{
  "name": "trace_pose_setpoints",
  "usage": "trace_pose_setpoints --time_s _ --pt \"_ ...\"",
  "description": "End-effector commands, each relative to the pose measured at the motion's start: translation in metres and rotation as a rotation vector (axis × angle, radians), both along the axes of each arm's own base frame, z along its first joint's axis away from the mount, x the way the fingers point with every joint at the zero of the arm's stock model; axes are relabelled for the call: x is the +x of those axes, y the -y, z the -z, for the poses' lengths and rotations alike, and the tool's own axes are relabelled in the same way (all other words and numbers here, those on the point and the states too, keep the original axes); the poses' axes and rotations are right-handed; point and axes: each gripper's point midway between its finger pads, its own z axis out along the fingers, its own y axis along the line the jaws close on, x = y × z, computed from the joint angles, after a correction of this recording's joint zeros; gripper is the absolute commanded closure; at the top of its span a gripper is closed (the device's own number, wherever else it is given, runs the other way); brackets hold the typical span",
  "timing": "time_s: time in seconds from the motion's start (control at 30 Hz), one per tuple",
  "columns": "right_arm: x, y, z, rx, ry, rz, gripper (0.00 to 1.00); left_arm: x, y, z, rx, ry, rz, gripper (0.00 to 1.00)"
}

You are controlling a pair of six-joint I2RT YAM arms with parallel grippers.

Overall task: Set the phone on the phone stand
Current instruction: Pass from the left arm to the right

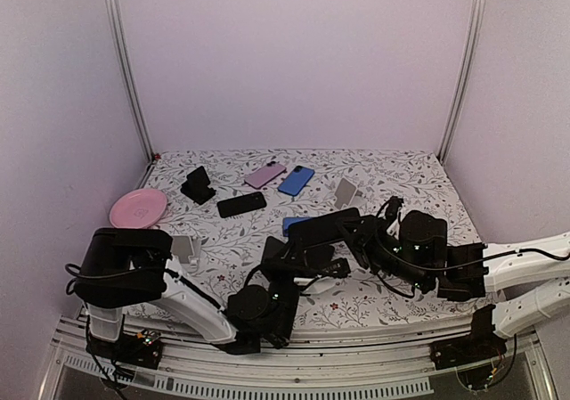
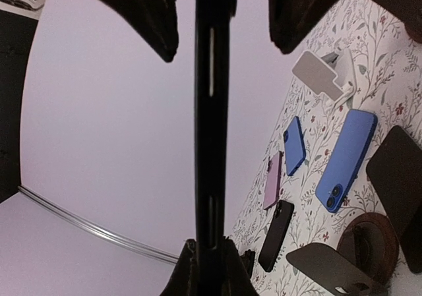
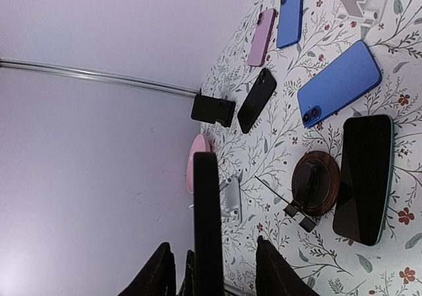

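A black phone [image 1: 316, 227] hangs edge-on above the middle of the table, held between both arms. My left gripper [image 2: 210, 246] is shut on one end of this phone [image 2: 211, 111]. My right gripper [image 3: 211, 243] straddles the other end of the phone [image 3: 208, 210] with its jaws open; a clear gap shows on one side. A round wooden phone stand [image 3: 315, 184] with a black holder sits on the floral cloth below the phone, also visible as the stand [image 2: 370, 243] in the left wrist view.
A black stand [image 1: 198, 186], a white stand [image 1: 346, 192] and a silver stand [image 1: 183, 247] are on the table. A blue phone [image 3: 339, 84] and a dark phone [image 3: 362, 177] lie by the wooden stand. Purple [image 1: 264, 175], blue [image 1: 296, 179] and black [image 1: 241, 205] phones lie further back. A pink plate [image 1: 138, 208] sits at the left.
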Motion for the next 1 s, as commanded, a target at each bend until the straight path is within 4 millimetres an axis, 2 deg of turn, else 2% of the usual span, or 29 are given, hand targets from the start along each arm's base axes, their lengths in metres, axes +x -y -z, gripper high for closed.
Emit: trace_pose_setpoints --time_s 0.0,0.07,0.33,0.43,0.47,0.57,0.63,0.97 --pt "0.005 0.001 -0.005 0.047 0.016 0.060 0.58 0.004 -0.016 -0.032 -0.307 0.020 -0.021 1.00" --pt "0.007 0.004 -0.006 0.041 0.026 0.076 0.59 0.003 -0.016 -0.032 -0.308 0.019 -0.021 1.00" --pt "0.008 0.004 -0.011 0.042 0.043 0.082 0.89 0.004 -0.016 -0.032 -0.308 0.019 -0.024 1.00" --pt "0.008 0.006 -0.011 0.038 0.048 0.087 0.96 0.004 -0.017 -0.033 -0.322 0.014 -0.031 1.00" --pt "0.009 0.007 -0.012 0.036 0.051 0.089 0.97 0.004 -0.018 -0.034 -0.331 0.012 -0.031 0.96" --pt "0.010 0.011 -0.018 0.025 0.078 0.103 0.98 0.004 -0.023 -0.037 -0.358 0.007 -0.032 0.68" --pt "0.011 0.015 -0.025 -0.004 0.117 0.106 0.98 0.004 -0.026 -0.039 -0.363 0.005 -0.034 0.53" --pt "0.030 0.036 -0.055 -0.150 0.259 0.092 0.98 0.003 -0.039 -0.039 -0.374 -0.004 -0.039 0.17"
